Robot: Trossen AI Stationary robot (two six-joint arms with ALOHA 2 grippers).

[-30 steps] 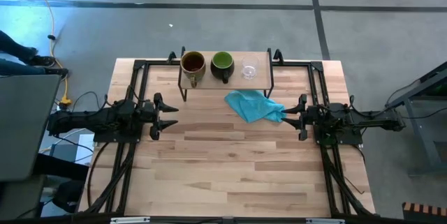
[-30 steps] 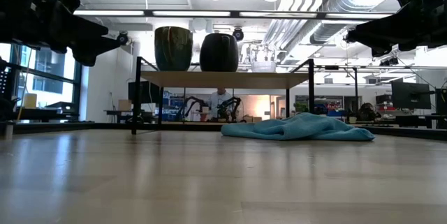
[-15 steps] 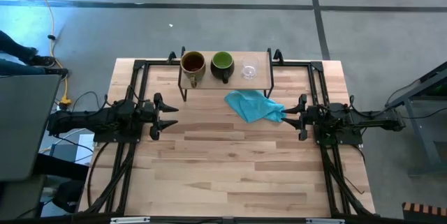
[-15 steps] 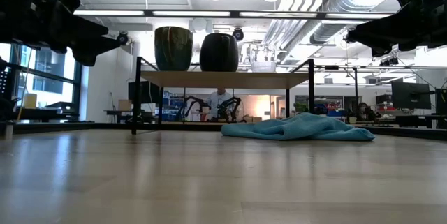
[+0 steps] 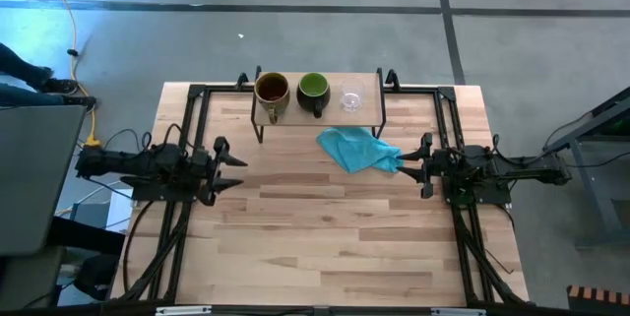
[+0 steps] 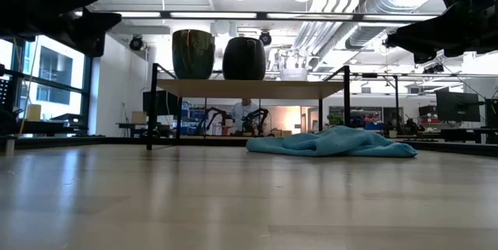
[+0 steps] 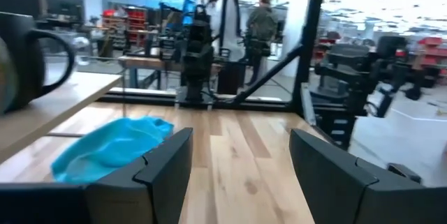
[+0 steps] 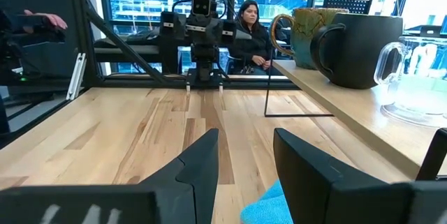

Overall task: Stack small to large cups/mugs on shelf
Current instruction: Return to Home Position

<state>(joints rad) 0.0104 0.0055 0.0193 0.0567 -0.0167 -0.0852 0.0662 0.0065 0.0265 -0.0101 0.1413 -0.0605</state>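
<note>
**Left arm rising; all three cups shelved.**
Your left gripper (image 5: 231, 165), fingers apart and empty, has risen slightly; the right gripper (image 5: 413, 165), likewise spread, waits at right. On the shelf (image 5: 332, 113), upper centre, stand the tan mug (image 5: 272, 91), dark mug (image 5: 312, 90) and glass cup (image 5: 351, 96), so the task looks done.

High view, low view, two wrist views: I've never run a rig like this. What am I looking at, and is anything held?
Two robot arms work at a table. The high view looks straight down, the low view sits at tabletop height, each wrist view looks forward from one arm's wrist. On the shelf stand a brown mug, a dark mug and a glass cup. A blue cloth lies on the table near it. The left end effector and right end effector are open, holding nothing.
</note>
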